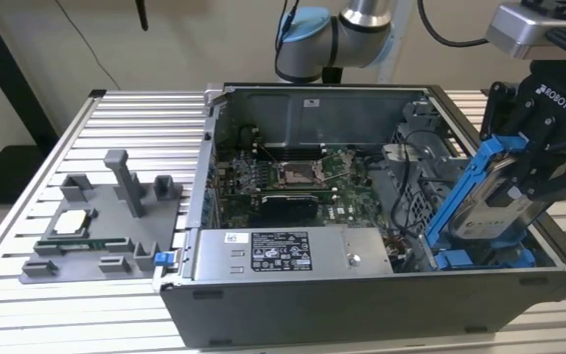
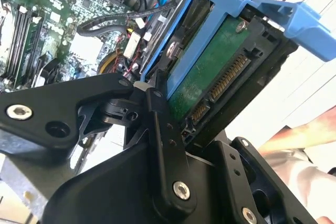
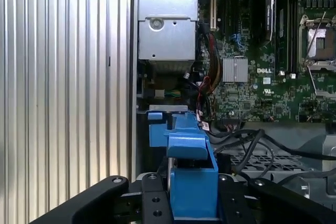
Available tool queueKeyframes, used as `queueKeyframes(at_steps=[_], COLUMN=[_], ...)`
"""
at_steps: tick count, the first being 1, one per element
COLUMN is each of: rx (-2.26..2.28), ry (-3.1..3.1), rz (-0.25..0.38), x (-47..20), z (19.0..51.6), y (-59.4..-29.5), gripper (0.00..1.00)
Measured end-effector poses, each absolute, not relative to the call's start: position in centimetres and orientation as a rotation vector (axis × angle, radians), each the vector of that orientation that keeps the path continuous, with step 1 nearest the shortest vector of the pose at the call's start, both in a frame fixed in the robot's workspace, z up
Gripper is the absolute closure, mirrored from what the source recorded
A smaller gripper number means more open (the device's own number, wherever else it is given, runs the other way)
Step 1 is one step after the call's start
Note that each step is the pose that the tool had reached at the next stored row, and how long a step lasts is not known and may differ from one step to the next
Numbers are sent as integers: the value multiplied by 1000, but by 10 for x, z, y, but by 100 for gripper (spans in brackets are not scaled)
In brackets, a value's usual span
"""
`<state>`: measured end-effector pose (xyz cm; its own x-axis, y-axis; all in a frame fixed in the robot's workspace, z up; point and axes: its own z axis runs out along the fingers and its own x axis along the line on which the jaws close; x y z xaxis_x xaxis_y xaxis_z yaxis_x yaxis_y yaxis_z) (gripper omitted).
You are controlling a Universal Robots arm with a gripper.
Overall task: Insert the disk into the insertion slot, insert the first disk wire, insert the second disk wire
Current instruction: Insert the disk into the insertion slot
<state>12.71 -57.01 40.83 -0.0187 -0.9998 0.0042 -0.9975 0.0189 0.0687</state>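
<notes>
Exterior view takes in the whole open computer case point(image 1: 362, 317). The gripper point(image 1: 524, 193) has its fingers clamped on the disk point(image 1: 488, 214), which stands steeply tilted at the case's end toward the exterior view's right. The disk's lower edge is down among the blue rails of the insertion slot point(image 1: 485, 259) in the case's near corner. Whether that edge touches the rails or hangs just above them cannot be told, and the gripper covers much of the disk's upper half.

The second wrist view shows the disk's other face: a green circuit board point(image 2: 210, 77) with a row of gold connector contacts. One black finger point(image 2: 157, 103) presses on the blue carrier's side.

The first wrist view looks along the carrier's blue end point(image 3: 191, 182), held between two black fingers. Beyond it inside the case lie black cables point(image 3: 247, 140), the power-supply box point(image 3: 165, 19) and the motherboard point(image 3: 262, 77). The slot's rails lie mostly behind the carrier.
</notes>
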Motion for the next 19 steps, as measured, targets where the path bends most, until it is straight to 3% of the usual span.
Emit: queueKeyframes(at_steps=[19], rx=[2130], ry=[-2173], rz=[-104], x=[130], z=[402], y=[-570], gripper=[100])
